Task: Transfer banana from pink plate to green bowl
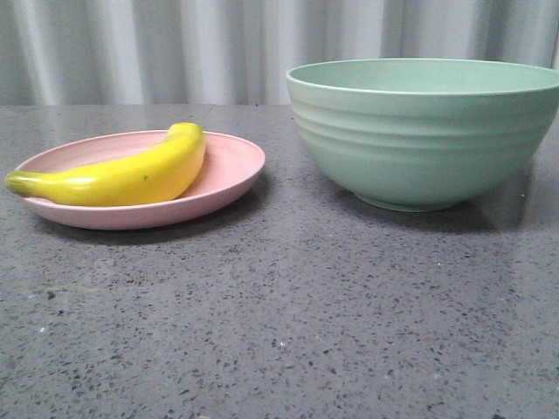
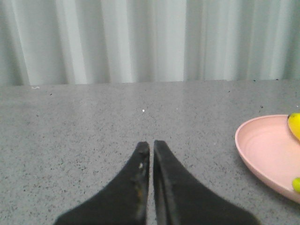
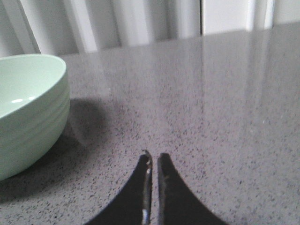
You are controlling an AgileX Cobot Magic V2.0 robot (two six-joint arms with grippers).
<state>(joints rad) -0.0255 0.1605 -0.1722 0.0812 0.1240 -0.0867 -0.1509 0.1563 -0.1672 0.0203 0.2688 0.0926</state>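
Observation:
A glossy yellow banana (image 1: 122, 175) lies on the pale pink plate (image 1: 231, 166) at the left of the front view. The mint-green ribbed bowl (image 1: 419, 131) stands at the right, apart from the plate. Neither gripper shows in the front view. My left gripper (image 2: 151, 146) is shut and empty, low over the table, with the plate (image 2: 267, 154) and bits of the banana (image 2: 295, 125) off to one side. My right gripper (image 3: 153, 157) is shut and empty over bare table, with the bowl (image 3: 28, 112) off to one side.
The table (image 1: 288, 323) is a dark grey speckled stone surface. A pale pleated curtain (image 1: 175, 44) hangs behind its far edge. Open tabletop lies in front of the plate and bowl.

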